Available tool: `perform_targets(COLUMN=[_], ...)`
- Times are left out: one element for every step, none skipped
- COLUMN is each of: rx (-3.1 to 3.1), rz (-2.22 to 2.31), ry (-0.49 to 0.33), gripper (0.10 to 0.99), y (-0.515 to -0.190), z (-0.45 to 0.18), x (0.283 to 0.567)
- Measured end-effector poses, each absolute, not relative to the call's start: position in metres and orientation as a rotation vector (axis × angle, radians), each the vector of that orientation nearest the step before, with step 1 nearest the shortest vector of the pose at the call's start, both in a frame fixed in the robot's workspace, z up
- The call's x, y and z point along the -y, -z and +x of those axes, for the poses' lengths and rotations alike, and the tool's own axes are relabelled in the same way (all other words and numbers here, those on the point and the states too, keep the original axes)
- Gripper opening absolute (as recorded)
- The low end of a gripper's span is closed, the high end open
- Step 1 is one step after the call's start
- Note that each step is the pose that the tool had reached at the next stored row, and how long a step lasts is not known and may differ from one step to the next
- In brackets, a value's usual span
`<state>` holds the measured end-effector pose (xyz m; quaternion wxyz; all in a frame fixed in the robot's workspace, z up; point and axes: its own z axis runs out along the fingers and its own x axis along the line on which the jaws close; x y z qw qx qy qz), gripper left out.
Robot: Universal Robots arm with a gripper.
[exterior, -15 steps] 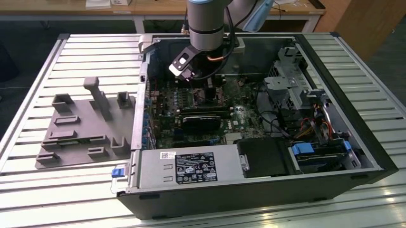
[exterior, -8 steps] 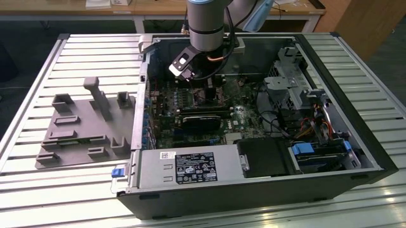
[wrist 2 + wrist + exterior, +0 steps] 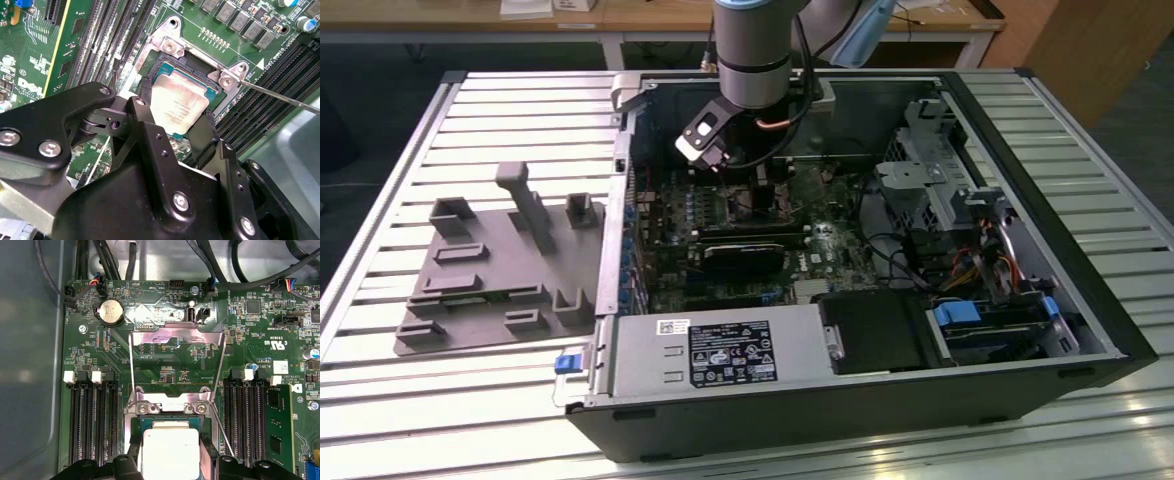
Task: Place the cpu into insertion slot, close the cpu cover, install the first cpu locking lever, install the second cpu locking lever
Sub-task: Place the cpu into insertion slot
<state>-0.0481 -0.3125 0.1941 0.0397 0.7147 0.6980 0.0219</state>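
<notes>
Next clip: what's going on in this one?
A single robot arm reaches into an open computer case. Its end effector grips the cpu by two opposite edges, right at the insertion slot on the green motherboard. Whether the chip is fully seated is unclear. The cpu cover is flipped up and open, so nothing is closed or locked yet.

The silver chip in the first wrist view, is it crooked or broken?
Nothing stands out. The cpu sits square over the insertion slot, held in the pincer. The cpu cover just stands open on its hinge.
</notes>
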Motion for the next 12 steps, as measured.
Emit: perform_targets(rx=[-2.139, -2.139, -2.139, -2.139, -2.139, -2.139, -2.139, -2.139, -2.139, -2.139, -2.139, -2.139], rz=[2.190, 2.190, 2.190, 2.190, 2.190, 2.190, 2.190, 2.190, 2.190, 2.190, 2.190, 2.190], ry=[-0.067, -0.067, -0.067, -0.067, -0.067, -0.067, -0.067, -0.067, -0.067, -0.068, -0.068, -0.068], gripper=[0.537, 0.537, 0.537, 0.537, 0.537, 0.537, 0.537, 0.537, 0.537, 0.537, 0.553, 0.553], y=[-0.1941, -0.1940, -0.1940, -0.1940, -0.1940, -0.1940, -0.1939, -0.1939, -0.1939, -0.1939, -0.1937, -0.1938], z=[-0.0481, -0.0481, -0.0481, -0.0481, -0.0481, -0.0481, -0.0481, -0.0481, -0.0481, -0.0481, -0.0481, -0.0481], x=[0.3125, 0.3125, 0.3125, 0.3125, 0.3125, 0.3125, 0.3125, 0.3125, 0.3125, 0.3125, 0.3124, 0.3125])
